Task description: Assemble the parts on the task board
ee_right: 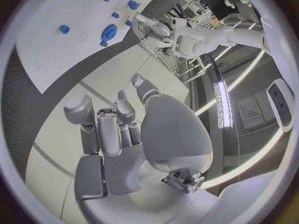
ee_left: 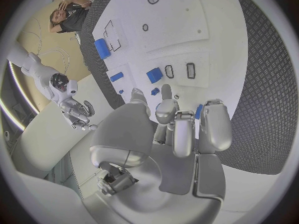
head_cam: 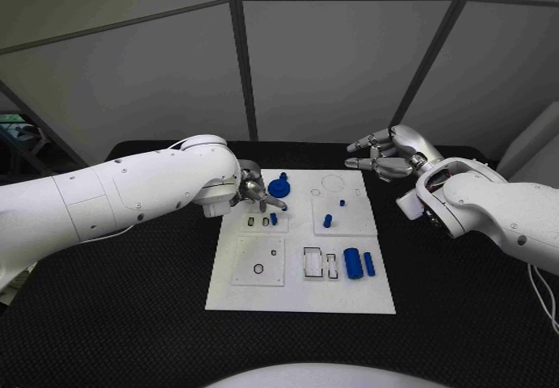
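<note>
Head view: the white task board [head_cam: 300, 295] lay at the middle of the black table [head_cam: 140, 323], its near edge towards the robot, with bare table on every side. Nearest on the board were two blue cylinders [head_cam: 353, 263], side by side and just beside two rectangular outlines; farther on, two small blue pegs [head_cam: 329, 219] stood in a raised right-hand panel, and a small blue piece [head_cam: 273, 217] in the left-hand one. Beyond these stood one blue gear-like part [head_cam: 279, 188]. The left hand [head_cam: 248, 194] hovered at the board's left edge, just beside that part, its fingers curled inward; whether it gripped anything could not be told. Farthest, the right hand [head_cam: 384, 156] hung past the board's far right corner, fingers spread and holding nothing.
</note>
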{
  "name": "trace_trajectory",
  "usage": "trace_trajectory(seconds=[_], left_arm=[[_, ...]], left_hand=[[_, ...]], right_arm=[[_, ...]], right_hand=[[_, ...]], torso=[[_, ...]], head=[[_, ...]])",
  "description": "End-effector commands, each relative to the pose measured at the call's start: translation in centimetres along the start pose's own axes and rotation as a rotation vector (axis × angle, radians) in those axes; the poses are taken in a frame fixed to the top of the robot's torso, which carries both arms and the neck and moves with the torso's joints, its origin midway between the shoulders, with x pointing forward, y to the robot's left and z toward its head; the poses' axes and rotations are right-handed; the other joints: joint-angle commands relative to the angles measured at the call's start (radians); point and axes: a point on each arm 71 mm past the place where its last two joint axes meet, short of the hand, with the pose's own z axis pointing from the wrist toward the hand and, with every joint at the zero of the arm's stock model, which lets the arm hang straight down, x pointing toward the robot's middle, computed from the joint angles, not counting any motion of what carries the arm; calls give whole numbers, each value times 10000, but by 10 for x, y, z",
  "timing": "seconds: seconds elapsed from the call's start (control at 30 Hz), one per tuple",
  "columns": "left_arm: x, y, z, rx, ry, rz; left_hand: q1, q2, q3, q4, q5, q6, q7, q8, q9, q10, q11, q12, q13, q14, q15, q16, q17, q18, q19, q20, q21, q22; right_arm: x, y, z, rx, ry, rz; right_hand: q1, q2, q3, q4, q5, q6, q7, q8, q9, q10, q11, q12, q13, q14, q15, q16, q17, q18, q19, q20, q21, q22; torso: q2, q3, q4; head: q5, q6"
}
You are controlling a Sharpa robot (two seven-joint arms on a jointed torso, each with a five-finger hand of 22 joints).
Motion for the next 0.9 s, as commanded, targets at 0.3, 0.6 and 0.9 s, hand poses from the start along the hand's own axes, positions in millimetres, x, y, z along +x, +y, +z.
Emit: trace_trajectory(seconds=[0.3, 0.6, 0.9], left_arm=[[3, -9, 1, 165, 181, 321], [4, -10, 3, 104, 391, 477], [5, -10, 3, 42, 516, 565]], left_hand=[[172, 106, 41, -8, -1, -122, 27, 97, 119, -123, 2, -83, -40, 853, -51, -19, 2074, -142, -110, -4, -68, -32], [316, 152, 70, -71, 0, -177, 27, 146, 233, -139, 2, -96, -59, 852, -50, -24, 2073, -141, -116, -3, -76, -29], [363, 177, 84, -93, 1, -188, 25, 164, 271, -130, 0, -80, -42, 854, -51, -20, 2079, -147, -100, -3, -64, 2]], right_arm=[[2, 0, 3, 31, 84, -57], [2, 0, 4, 44, 106, -59], [3, 0, 4, 39, 125, -82]], right_hand=[[-72, -4, -59, 4, 56, -75, 25, 48, -11, -80, -30, -38, -23, 370, -61, -48, -31, 67, -63, -28, -68, -18], [-72, -4, -59, 4, 56, -75, 25, 48, -11, -80, -30, -38, -23, 370, -61, -48, -31, 67, -63, -28, -68, -18], [-72, 3, -63, 11, 76, -76, 24, 55, -11, -85, -30, -46, -34, 368, -62, -60, -42, 71, -72, -29, -84, -41]], torso=[[-3, 10, 4], [1, -3, -1], [-3, -2, 8]], head=[[-8, -37], [-17, -83], [-41, -108]])
